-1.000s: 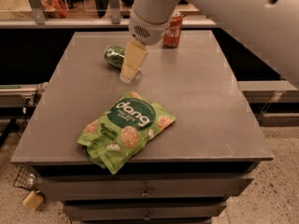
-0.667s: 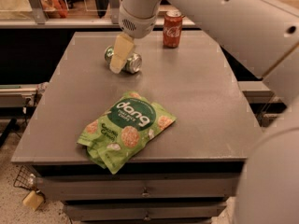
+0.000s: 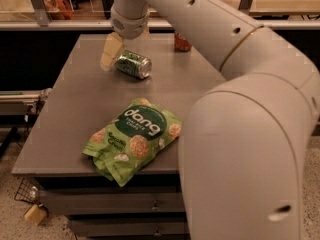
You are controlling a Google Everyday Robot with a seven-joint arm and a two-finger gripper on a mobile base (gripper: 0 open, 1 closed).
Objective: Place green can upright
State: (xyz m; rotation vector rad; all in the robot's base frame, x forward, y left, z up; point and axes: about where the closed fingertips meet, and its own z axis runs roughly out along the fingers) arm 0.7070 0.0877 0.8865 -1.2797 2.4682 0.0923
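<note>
The green can (image 3: 132,64) lies on its side on the grey table (image 3: 80,129), toward the back left, its silver end facing right and toward me. My gripper (image 3: 110,54) hangs from the white arm just left of the can, its pale finger (image 3: 111,51) close beside the can's far end. It holds nothing that I can see.
A red can (image 3: 182,42) stands upright at the back of the table, partly hidden by my arm. A flat green "dang" snack bag (image 3: 134,139) lies near the front edge. My arm's large white body (image 3: 240,149) fills the right side of the view.
The gripper has moved left, from over the can to its left side. The arm now fills far more of the right of the view.
</note>
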